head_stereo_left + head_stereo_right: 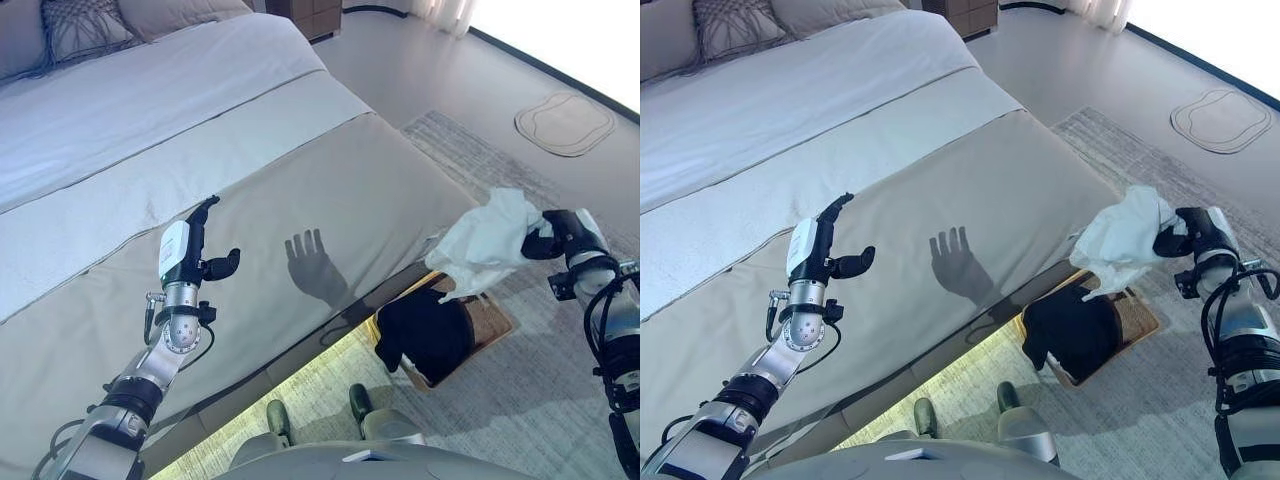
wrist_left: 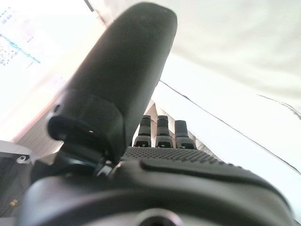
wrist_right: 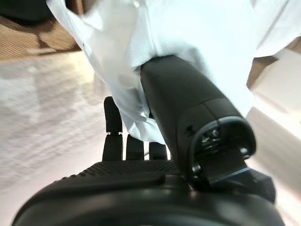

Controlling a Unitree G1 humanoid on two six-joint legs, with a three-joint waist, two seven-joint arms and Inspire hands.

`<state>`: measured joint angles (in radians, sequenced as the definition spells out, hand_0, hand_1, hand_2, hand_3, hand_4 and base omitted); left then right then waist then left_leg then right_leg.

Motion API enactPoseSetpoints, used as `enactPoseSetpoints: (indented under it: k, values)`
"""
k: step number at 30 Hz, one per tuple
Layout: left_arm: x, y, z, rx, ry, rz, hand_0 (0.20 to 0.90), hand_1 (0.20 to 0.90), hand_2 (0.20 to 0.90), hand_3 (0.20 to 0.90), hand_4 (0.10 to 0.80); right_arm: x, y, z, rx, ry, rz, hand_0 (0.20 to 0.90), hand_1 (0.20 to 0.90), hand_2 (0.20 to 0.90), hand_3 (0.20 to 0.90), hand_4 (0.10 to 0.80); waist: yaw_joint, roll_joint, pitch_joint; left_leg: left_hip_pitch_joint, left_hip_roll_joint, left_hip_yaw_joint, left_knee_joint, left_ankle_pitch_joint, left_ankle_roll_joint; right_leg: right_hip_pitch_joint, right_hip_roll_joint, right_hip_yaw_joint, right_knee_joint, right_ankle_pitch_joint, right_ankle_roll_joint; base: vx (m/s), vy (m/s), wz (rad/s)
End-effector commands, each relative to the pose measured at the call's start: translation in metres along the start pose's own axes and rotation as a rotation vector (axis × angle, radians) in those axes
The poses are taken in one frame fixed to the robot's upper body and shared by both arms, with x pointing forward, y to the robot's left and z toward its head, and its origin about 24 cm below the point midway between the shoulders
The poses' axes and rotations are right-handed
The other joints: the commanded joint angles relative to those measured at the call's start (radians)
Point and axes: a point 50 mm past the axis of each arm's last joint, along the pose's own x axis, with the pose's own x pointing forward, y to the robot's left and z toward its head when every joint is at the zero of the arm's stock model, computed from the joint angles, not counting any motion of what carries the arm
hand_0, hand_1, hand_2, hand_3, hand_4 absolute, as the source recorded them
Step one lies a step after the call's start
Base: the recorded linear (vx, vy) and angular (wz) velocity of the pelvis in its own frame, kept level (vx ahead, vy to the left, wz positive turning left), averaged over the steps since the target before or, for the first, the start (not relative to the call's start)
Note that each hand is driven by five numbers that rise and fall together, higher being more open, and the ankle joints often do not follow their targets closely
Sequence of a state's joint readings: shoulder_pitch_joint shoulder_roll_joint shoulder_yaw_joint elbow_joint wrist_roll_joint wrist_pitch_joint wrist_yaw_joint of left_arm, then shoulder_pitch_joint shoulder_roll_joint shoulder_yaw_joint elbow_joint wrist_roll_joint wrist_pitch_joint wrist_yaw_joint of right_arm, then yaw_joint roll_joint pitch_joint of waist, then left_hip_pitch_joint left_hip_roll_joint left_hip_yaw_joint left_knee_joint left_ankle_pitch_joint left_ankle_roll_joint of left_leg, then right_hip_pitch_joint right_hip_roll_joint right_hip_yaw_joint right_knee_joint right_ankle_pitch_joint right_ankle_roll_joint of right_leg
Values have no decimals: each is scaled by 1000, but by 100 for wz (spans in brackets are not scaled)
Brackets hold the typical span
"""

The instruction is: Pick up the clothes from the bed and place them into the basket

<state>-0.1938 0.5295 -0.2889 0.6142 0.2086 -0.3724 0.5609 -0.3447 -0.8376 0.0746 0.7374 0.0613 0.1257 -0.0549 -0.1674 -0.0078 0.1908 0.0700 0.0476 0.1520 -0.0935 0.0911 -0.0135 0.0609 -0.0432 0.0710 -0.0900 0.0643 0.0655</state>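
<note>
My right hand (image 1: 556,236) is shut on a white garment (image 1: 487,243), pinched between thumb and fingers; the white garment (image 3: 188,42) drapes over the thumb (image 3: 188,99) in the right wrist view. It hangs in the air just above the wooden basket (image 1: 492,322) on the rug beside the bed. A black garment (image 1: 428,333) lies in the basket. My left hand (image 1: 190,252) is raised over the beige bed cover (image 1: 300,190), open, fingers straight, holding nothing.
The bed's foot edge (image 1: 330,330) runs between my hands, and the basket sits right beside it. Pillows (image 1: 80,25) lie at the head of the bed. A small mat (image 1: 565,122) lies on the floor far right, past the grey rug (image 1: 520,400).
</note>
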Motion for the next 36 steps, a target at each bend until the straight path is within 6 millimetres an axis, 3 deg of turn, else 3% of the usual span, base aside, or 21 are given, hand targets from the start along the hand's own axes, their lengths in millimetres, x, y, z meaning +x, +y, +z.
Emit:
enactPoseSetpoints:
  k: [1, 13, 14, 15, 36]
  values:
    - [13, 16, 10, 27, -96, 42, 900, 900, 900, 900, 800, 6, -23, 7, 15, -18, -78, 300, 300, 300, 200, 100, 27, -12, -147, 42, -2, -22, 6, -107, 7, -71, -10, 7, 85, 26, 17, -10, -9, 3]
    - [13, 11, 12, 17, -115, 17, 900, 900, 900, 900, 800, 1, -11, -45, -5, 206, -54, 300, 300, 300, 200, 100, 24, 12, -152, 43, -2, -15, 7, -110, 10, -80, -11, 4, 87, 28, 20, -1, -1, 0]
    - [13, 11, 12, 16, -115, 15, 900, 900, 900, 900, 800, 1, -11, -47, -12, 215, -62, 465, 465, 465, 392, 292, 23, 13, -153, 43, -2, -16, 7, -110, 10, -79, -11, 5, 87, 29, 19, 0, 0, 0]
    - [13, 9, 12, 14, -113, 12, 900, 900, 900, 900, 800, 0, -9, -51, -19, 230, -72, 900, 900, 900, 900, 800, 22, 16, -154, 43, -3, -16, 6, -110, 10, -79, -11, 6, 84, 30, 20, 0, 0, 0]
    - [8, 7, 8, 25, -89, -15, 900, 900, 900, 900, 800, -6, -24, -52, -40, 157, -124, 900, 900, 900, 900, 800, 7, 17, -156, 37, -3, -19, 6, -109, 7, -86, -9, 16, 80, 32, 22, 2, -3, -1]
